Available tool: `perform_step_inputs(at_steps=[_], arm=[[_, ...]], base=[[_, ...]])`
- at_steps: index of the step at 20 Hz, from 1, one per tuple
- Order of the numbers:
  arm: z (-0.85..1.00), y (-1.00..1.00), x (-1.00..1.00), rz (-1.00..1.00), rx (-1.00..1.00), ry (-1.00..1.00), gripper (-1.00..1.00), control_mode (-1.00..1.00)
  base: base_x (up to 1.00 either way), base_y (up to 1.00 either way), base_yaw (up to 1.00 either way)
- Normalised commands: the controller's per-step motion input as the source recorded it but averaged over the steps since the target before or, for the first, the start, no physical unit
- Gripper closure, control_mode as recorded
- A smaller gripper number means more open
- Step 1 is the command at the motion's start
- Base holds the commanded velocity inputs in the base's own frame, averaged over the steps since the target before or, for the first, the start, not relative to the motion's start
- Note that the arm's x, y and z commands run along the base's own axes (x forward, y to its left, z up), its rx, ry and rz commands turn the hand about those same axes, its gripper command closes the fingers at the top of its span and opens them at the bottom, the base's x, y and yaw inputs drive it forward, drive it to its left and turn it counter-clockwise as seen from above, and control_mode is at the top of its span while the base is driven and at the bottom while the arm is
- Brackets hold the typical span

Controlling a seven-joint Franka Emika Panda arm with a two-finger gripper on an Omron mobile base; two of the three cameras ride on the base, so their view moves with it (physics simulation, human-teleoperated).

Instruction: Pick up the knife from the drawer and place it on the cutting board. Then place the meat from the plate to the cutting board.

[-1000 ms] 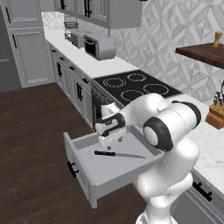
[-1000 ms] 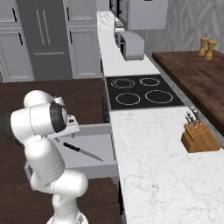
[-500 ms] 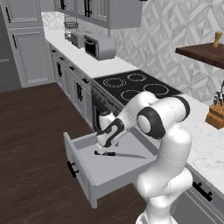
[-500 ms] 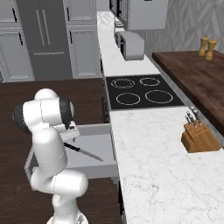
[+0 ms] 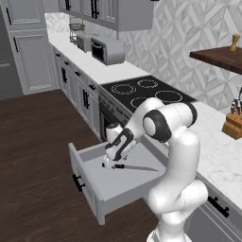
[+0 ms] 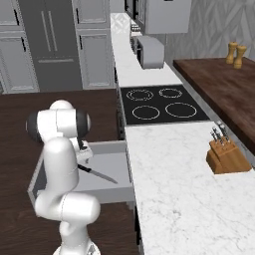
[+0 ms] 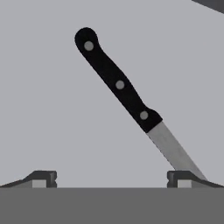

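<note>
In the drawer [image 5: 118, 182], the knife [image 7: 131, 101] lies flat, blade toward the counter.

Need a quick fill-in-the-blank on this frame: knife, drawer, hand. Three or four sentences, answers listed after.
1. The knife lies flat on the floor of the pulled-out ____.
2. The knife's handle is ____ in colour, with three pale rivets.
3. The hand hangs over the knife with its fingers ____, holding nothing.
4. On the marble counter stands a wooden knife ____.

Missing words: drawer; black; open; block
</note>
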Motion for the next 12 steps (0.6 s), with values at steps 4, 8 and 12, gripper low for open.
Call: perform_step_inputs(at_steps=[4, 8, 12], arm=[[-0.34, 0.0, 0.28, 0.0, -0.07, 0.09, -1.0, -1.0], [-0.32, 0.0, 0.28, 0.0, -0.07, 0.01, -1.0, -1.0], [-0.37, 0.0, 0.16, 0.0, -0.09, 0.0, -1.0, -1.0]], base=[[0.0, 0.0, 0.0], [0.0, 0.0, 0.0], [0.0, 0.0, 0.0]])
